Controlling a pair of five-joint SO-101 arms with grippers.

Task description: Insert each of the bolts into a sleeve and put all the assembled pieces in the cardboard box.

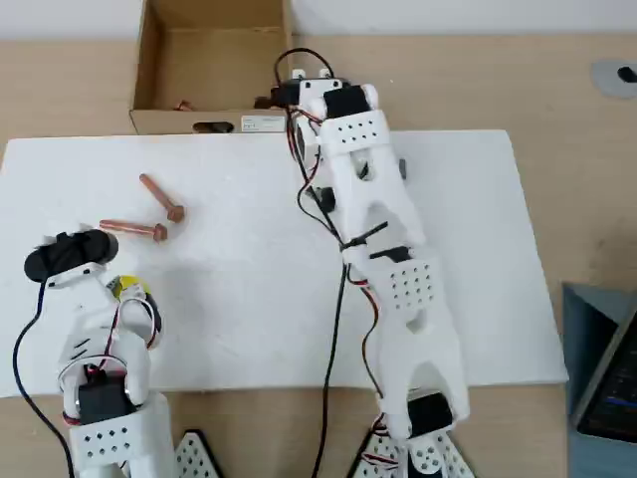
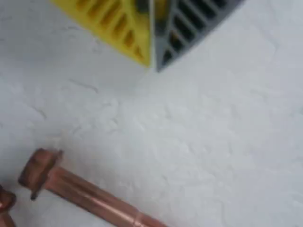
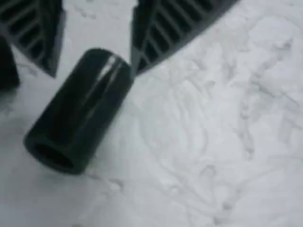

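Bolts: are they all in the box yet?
Not yet. Something coppery already lies in the box. Two bolts lie bare on the mat. The right hand is open at a sleeve; the left hand is shut, empty, near a bolt. Both need sleeves and boxing.

The left arm (image 1: 100,368) is folded back close to its base. The left hand (image 2: 152,62) points down, with its yellow finger (image 2: 118,28) and grey finger (image 2: 189,28) pressed together at the tips. The right arm (image 1: 408,289) stretches far forward with its wrist bent down. The right hand (image 3: 93,66) has its two dark fingers (image 3: 165,33) spread apart.
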